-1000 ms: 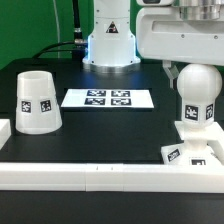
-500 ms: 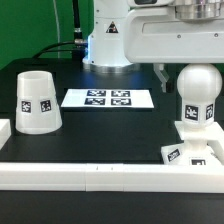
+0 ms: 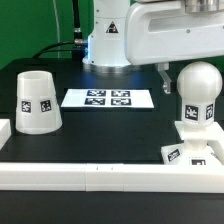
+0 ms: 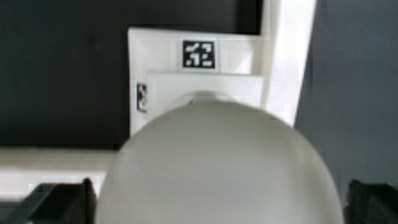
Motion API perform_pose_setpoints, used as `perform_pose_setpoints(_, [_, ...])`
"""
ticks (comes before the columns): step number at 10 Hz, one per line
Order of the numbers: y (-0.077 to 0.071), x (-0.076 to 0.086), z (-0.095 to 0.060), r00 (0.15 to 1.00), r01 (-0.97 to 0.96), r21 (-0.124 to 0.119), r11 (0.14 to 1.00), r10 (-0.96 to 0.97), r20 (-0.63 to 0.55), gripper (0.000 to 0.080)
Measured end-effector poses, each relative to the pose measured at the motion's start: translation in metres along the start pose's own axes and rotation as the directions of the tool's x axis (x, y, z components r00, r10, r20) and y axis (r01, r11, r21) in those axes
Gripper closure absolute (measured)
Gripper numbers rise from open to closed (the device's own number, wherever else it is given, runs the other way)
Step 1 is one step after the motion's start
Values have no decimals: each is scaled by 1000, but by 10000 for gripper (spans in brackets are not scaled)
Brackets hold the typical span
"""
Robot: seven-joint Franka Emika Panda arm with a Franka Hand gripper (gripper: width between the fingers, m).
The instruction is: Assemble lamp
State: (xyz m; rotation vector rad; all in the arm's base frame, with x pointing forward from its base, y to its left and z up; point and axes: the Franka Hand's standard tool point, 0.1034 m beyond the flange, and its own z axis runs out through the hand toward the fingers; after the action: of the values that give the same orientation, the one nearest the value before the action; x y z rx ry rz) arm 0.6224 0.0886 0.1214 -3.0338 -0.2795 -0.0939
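Black tabletop under a green backdrop fills the exterior view, with the larger tapered white plastic shade (image 3: 37, 102) at nine o'clock, the marker board (image 3: 105, 98) just past centre toward twelve, and the rounded white bulb (image 3: 197, 92) standing upright at three o'clock on the flat square white base (image 3: 203, 153). Level with the bulb's dome, the two-finger gripper (image 4: 217, 198) is spread wide and grips nothing (the wrist view shows a dark fingertip (image 4: 61, 200) on either side of the dome).
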Motion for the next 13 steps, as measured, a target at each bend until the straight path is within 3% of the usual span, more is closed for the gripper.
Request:
perform_pose_setpoints(3, [-3, 4, 2, 938, 343, -41, 938, -344, -41, 101])
perform_pose_setpoints(8, [3, 3, 3, 807, 589, -61, 806, -591, -13, 101])
perform_pose_setpoints(10, [-1, 4, 4, 677, 734, -92, 673, -736, 17, 101])
perform_pose_setpoints(13, [-3, 3, 5, 447, 893, -96, 440, -892, 72, 101])
